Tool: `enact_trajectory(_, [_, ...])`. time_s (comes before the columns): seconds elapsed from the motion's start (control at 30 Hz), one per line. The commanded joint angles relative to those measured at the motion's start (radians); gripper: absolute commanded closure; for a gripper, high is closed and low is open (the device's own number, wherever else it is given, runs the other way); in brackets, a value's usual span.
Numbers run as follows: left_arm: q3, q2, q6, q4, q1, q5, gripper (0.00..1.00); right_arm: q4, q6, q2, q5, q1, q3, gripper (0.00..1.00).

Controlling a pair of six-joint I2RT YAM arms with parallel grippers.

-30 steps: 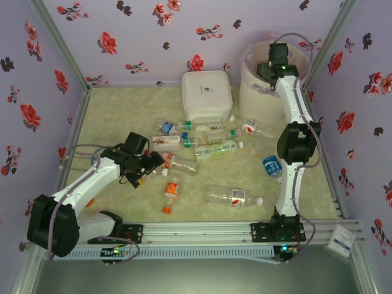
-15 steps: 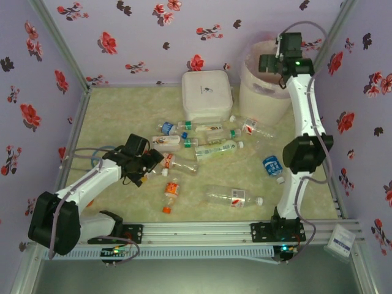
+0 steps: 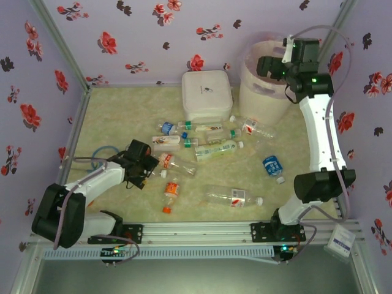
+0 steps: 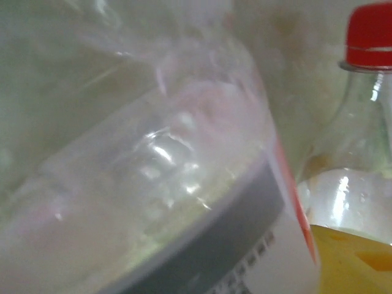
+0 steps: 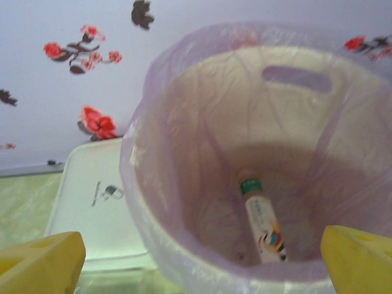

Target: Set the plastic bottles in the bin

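Upright at 1 o'clock: tall cream-white bin [image 3: 262,98], lined with a pale-pink bag. Lying on its bottom: one green-capped bottle [image 5: 262,222], white label. Scattered flat around the centre: clear bottles [image 3: 215,149]. Apart at 3 o'clock: blue-labelled bottle [image 3: 272,166]. At 5 o'clock: long clear bottle [image 3: 231,196]. At 7 o'clock: orange-labelled bottle [image 3: 171,190].
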Motion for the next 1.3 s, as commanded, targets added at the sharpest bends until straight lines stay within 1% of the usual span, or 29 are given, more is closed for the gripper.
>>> enact_trajectory(0.0, [-0.025, -0.013, -0.058, 0.005, 0.006, -0.048, 0.24, 0.031, 0.079, -0.073, -0.079, 0.007, -0.084, 0.01])
enact_trajectory(0.1, [-0.027, -0.039, -0.066, -0.003, 0.006, -0.061, 0.27, 0.055, 0.104, -0.130, -0.084, 0.007, -0.173, 0.01])
enact_trajectory(0.2, [0.005, -0.062, -0.040, -0.066, 0.006, -0.080, 0.30, 0.043, 0.104, -0.162, -0.088, 0.006, -0.213, 0.01])
enact_trajectory(0.33, [0.074, -0.115, 0.016, -0.146, 0.006, -0.125, 0.36, 0.045, 0.092, -0.188, -0.184, 0.005, -0.240, 0.01])
enact_trajectory(0.43, [0.123, -0.154, 0.066, -0.145, 0.010, -0.171, 0.41, 0.081, 0.127, -0.229, -0.256, 0.006, -0.285, 0.01])
enact_trajectory(0.53, [0.217, -0.128, 0.186, -0.123, 0.024, -0.162, 0.47, 0.112, 0.174, -0.289, -0.331, 0.005, -0.352, 0.01])
enact_trajectory(0.6, [0.326, -0.068, 0.295, -0.140, 0.029, -0.131, 0.49, 0.115, 0.200, -0.320, -0.389, 0.006, -0.384, 0.02])
enact_trajectory(0.7, [0.486, 0.039, 0.489, -0.106, 0.027, -0.012, 0.50, 0.130, 0.250, -0.343, -0.515, 0.006, -0.427, 0.03])
enact_trajectory(0.77, [0.546, 0.100, 0.600, -0.013, 0.028, 0.133, 0.53, 0.175, 0.305, -0.353, -0.594, 0.015, -0.468, 0.05])
enact_trajectory(0.8, [0.561, 0.122, 0.634, 0.035, 0.028, 0.199, 0.56, 0.194, 0.325, -0.356, -0.608, 0.025, -0.485, 0.06])
enact_trajectory(0.87, [0.581, 0.166, 0.688, 0.152, 0.027, 0.353, 0.65, 0.207, 0.345, -0.354, -0.598, 0.056, -0.504, 0.07])
enact_trajectory(0.9, [0.584, 0.184, 0.705, 0.194, 0.024, 0.399, 0.67, 0.207, 0.342, -0.351, -0.585, 0.075, -0.508, 0.08])
enact_trajectory(0.93, [0.587, 0.201, 0.716, 0.226, 0.018, 0.421, 0.69, 0.216, 0.342, -0.345, -0.570, 0.095, -0.518, 0.08])
enact_trajectory(1.03, [0.599, 0.241, 0.757, 0.251, 0.001, 0.446, 0.77, 0.242, 0.352, -0.307, -0.536, 0.136, -0.533, 0.10])
enact_trajectory(1.1, [0.611, 0.254, 0.806, 0.251, -0.019, 0.481, 0.80, 0.284, 0.373, -0.275, -0.536, 0.172, -0.538, 0.11])
enact_trajectory(1.2, [0.603, 0.250, 0.893, 0.248, -0.059, 0.506, 0.83, 0.401, 0.431, -0.220, -0.567, 0.227, -0.555, 0.13])
enact_trajectory(1.27, [0.589, 0.243, 0.934, 0.250, -0.079, 0.523, 0.84, 0.449, 0.463, -0.167, -0.595, 0.254, -0.545, 0.19])
